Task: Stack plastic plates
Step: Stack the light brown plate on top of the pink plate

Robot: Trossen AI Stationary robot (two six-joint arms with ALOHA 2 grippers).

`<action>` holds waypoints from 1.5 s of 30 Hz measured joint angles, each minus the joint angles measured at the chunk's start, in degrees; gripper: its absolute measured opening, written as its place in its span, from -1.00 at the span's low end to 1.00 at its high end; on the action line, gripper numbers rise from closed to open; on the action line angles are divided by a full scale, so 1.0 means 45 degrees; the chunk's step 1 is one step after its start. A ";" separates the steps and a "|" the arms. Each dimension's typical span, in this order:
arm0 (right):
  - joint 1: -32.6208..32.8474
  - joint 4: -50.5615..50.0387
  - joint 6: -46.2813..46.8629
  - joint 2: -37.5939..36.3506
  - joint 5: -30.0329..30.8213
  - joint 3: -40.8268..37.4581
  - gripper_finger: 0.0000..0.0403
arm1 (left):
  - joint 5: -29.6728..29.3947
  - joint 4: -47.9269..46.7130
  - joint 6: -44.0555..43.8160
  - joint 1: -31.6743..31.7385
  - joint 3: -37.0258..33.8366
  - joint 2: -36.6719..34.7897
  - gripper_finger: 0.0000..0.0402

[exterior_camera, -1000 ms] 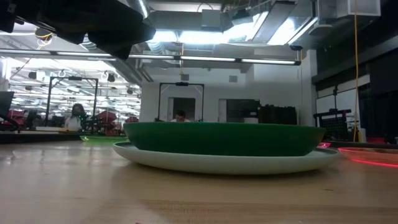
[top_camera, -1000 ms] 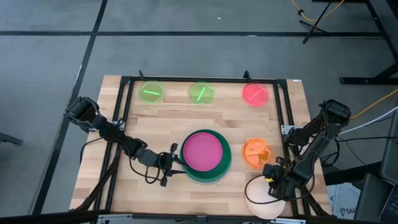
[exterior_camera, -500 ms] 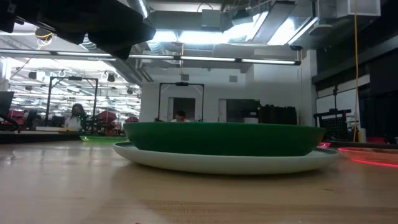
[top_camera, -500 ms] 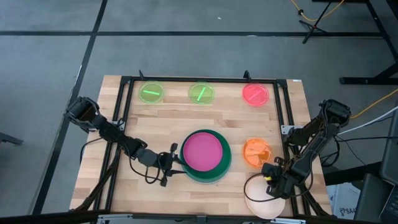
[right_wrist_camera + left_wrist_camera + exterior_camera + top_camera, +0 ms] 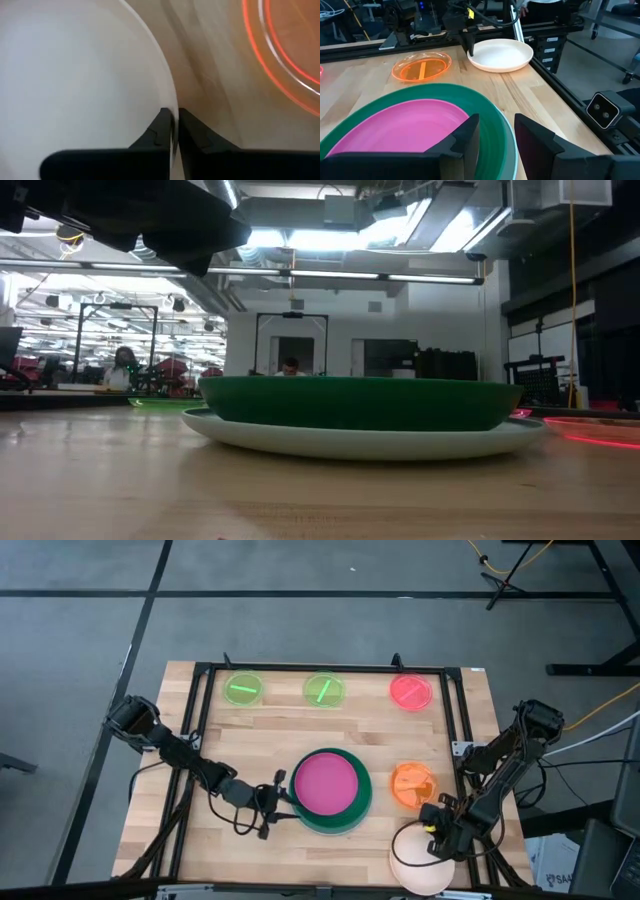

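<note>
The magenta plate (image 5: pixel 327 784) lies in the dark green plate (image 5: pixel 362 802), which sits on the light blue plate (image 5: pixel 360 444) at mid-table. My left gripper (image 5: pixel 283 802) stands at this stack's left rim, part open around it. The peach-cream plate (image 5: pixel 420 865) lies at the near right corner, with my right gripper (image 5: pixel 438 837) shut on its rim. The orange plate (image 5: pixel 413 783) lies just beyond it. Two lime-green plates (image 5: pixel 243 690) (image 5: pixel 323 690) and a red-pink plate (image 5: pixel 411 691) lie flat along the far edge. My left gripper has one finger (image 5: pixel 466 136) inside the dark green plate and one (image 5: pixel 532 137) outside, with the green rim (image 5: pixel 492 125) and the light blue rim under it between them. It comes level from the table's left. The stack rests on the table. My right gripper pinches the peach-cream plate's rim (image 5: pixel 172 107) on its far right side, one finger inside the plate and one outside. The fingers point down from above. In the left wrist view the plate (image 5: pixel 500 54) lies on the table.
A black metal frame (image 5: pixel 330 668) runs along the table's far edge and both sides. Bare wood lies between the far row of small plates and the stack. The table's right edge (image 5: pixel 555 80) drops off close beside the peach-cream plate.
My right gripper has shut on the peach-cream plate's rim, and the plate has shifted slightly toward the near edge. The left arm and the stack have kept still.
</note>
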 joint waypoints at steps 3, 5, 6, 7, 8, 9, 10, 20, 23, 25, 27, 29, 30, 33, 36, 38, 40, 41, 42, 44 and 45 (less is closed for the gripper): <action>0.0000 0.0158 0.0000 0.0000 0.0177 0.0000 -0.98 | 0.0000 0.0008 -0.0056 0.0000 0.0000 0.0004 -0.42; 0.0000 0.0360 0.0008 0.0000 0.0365 0.0000 -0.99 | -0.0005 0.0115 -0.0059 0.0000 0.0000 0.0005 -0.42; 0.0000 0.0503 0.0023 0.0000 0.0487 0.0000 -0.98 | -0.0001 0.0225 -0.0064 0.0005 0.0001 0.0005 -0.42; 0.0000 0.0634 0.0019 0.0000 0.0591 0.0000 -0.98 | -0.0005 0.0302 -0.0064 0.0004 0.0006 0.0005 -0.42; 0.0000 0.0746 0.0019 0.0000 0.0720 0.0000 -0.98 | 0.0000 0.0355 -0.0064 0.0000 0.0010 0.0005 -0.42; 0.0000 0.0848 0.0026 0.0000 0.0823 0.0000 -0.99 | -0.0005 0.0355 -0.0064 0.0000 0.0010 0.0005 -0.42; -0.0027 0.0944 0.0029 0.0000 0.0911 0.0000 -0.99 | -0.0005 0.0350 -0.0064 0.0000 0.0010 0.0005 -0.42; -0.1707 0.1510 0.0302 -0.0107 0.1227 0.0000 -0.99 | -0.0010 0.0350 -0.0083 0.0024 0.0010 0.0005 -0.42; -0.2281 0.1919 -0.0049 -0.0190 0.1227 0.0000 -0.99 | -0.0015 0.0350 -0.0083 0.0024 0.0010 0.0005 -0.42; -0.2714 0.2347 -0.0408 -0.0273 0.1222 0.0000 -0.99 | -0.0015 0.0350 -0.0083 0.0024 0.0010 0.0005 -0.42; -0.3061 0.2983 -0.1011 -0.0437 0.1223 0.0000 -0.99 | -0.0015 0.0346 -0.0083 0.0024 0.0010 0.0005 -0.42; -0.3421 0.3600 -0.1552 -0.0562 0.1252 0.0010 -0.99 | -0.0014 0.0350 -0.0083 0.0024 0.0010 0.0005 -0.42; -0.3600 0.3859 -0.1754 -0.0602 0.1284 0.0010 -0.99 | -0.0014 0.0347 -0.0083 0.0024 0.0010 0.0005 -0.42; -0.4159 0.4613 -0.2260 -0.0617 0.1562 0.0010 -0.99 | -0.0015 0.0348 -0.0083 0.0024 0.0010 0.0005 -0.42; -0.4810 0.5432 -0.2512 -0.0617 0.2187 0.0010 -0.99 | -0.0015 0.0345 -0.0084 0.0024 0.0010 0.0005 -0.42; -0.5292 0.5905 -0.2606 -0.0617 0.2636 0.0010 -0.99 | -0.0011 0.0345 -0.0083 0.0024 0.0010 0.0005 -0.42; -0.5769 0.6116 -0.2681 -0.0617 0.2800 0.0010 -0.99 | -0.0010 0.0345 -0.0086 0.0024 0.0010 0.0005 -0.42; -0.6016 0.6116 -0.2717 -0.0622 0.2796 0.0010 -1.00 | -0.0011 0.0345 -0.0087 0.0024 0.0010 0.0005 -0.42; -0.6258 0.6071 -0.2799 -0.0622 0.2796 0.0010 -1.00 | -0.0010 0.0345 -0.0088 0.0024 0.0010 0.0005 -0.42; -0.6718 0.6035 -0.3055 -0.0622 0.2821 0.0010 -1.00 | -0.0010 0.0345 -0.0088 0.0024 0.0010 0.0005 -0.42; -0.6926 0.6099 -0.3163 -0.0622 0.2952 0.0010 -1.00 | -0.0010 0.0345 -0.0088 0.0024 0.0010 0.0005 -0.42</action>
